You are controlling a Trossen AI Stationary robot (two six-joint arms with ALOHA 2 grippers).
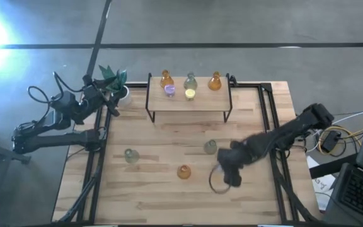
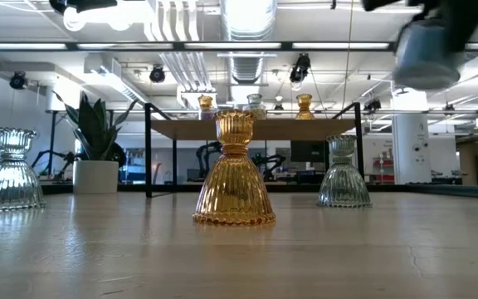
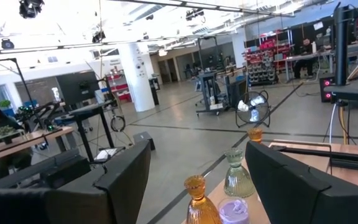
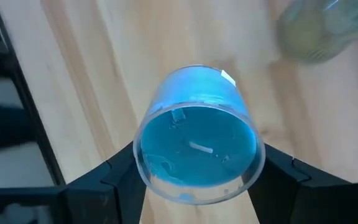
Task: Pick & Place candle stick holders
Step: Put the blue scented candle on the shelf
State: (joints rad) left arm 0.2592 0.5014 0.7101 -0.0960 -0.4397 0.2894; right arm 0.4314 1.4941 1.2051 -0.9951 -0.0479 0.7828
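Note:
My right gripper [image 1: 227, 173] is over the table's near right part, shut on a blue glass cup-shaped holder [image 4: 197, 146]. The holder shows blurred and high above the table in the low view [image 2: 426, 51]. An amber holder [image 1: 183, 171] and two grey-green ones [image 1: 131, 156] [image 1: 210, 146] stand on their wide bases on the table. Two amber [image 1: 166, 79] [image 1: 215, 81], a grey-green [image 1: 190, 80], a purple [image 1: 169, 90] and a yellow one [image 1: 190, 94] stand on a raised shelf [image 1: 200, 102]. My left gripper [image 3: 197, 186] is open and empty at the far left, by the plant. My right gripper pinches the blue holder between its two fingers, one on each side of the round wall [image 4: 143, 163] close to the open rim. The fingers [image 4: 278, 174] come from above, pointing down. The holder's open mouth faces up toward the wrist, and it is lifted clear of the table.
A green plant in a white pot [image 1: 115, 82] stands at the far left corner next to my left arm. The shelf on black legs spans the far middle. Black frame rails [image 1: 96, 164] run along the table's left and right sides. Bare wood lies at the near edge.

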